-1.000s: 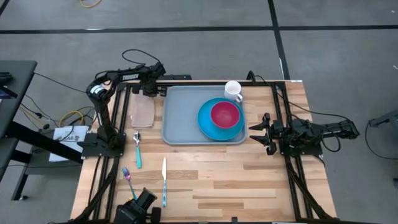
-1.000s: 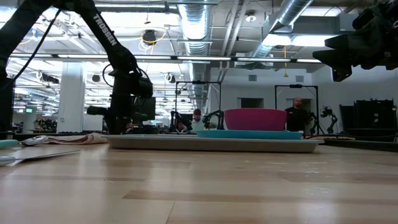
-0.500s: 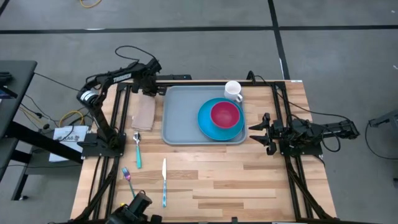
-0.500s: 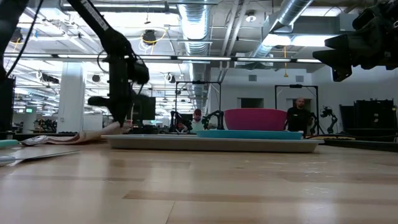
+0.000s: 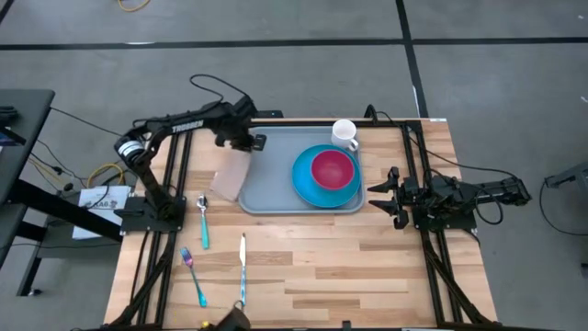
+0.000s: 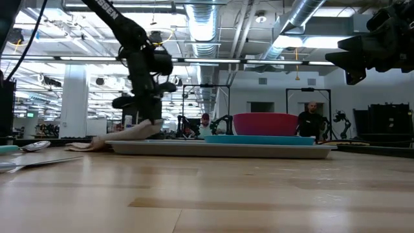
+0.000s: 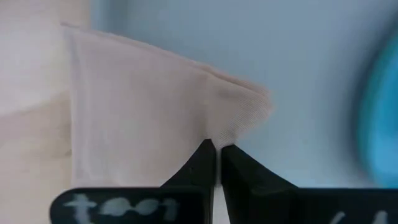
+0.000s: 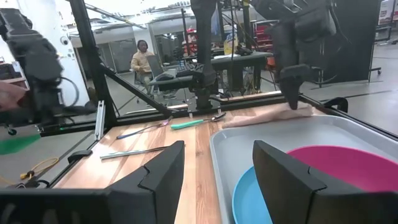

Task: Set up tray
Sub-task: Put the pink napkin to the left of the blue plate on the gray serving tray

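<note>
1. My left end effector (image 5: pixel 241 141) hangs over the tray's (image 5: pixel 271 175) far-left corner, fingers pinched together on one corner of a beige napkin (image 5: pixel 231 175) that trails down across the tray's left rim onto the table (image 5: pixel 367 267).
2. My right end effector (image 5: pixel 386 193) waits just off the tray's right edge, fingers spread apart and holding nothing.
3. The tray lies on the table's far half, carrying a blue plate (image 5: pixel 323 179) with a pink bowl (image 5: pixel 333 168); a white mug (image 5: pixel 344 134) sits at its far rim.
4. Risk, as I judge it: only a corner is gripped, so the cloth could slip free, snag the rim or land crumpled.
5. Bare tray floor lies left of the plate, while spoon (image 5: pixel 203 221), knife (image 5: pixel 243 267) and fork (image 5: pixel 194 273) crowd the near-left table.
</note>
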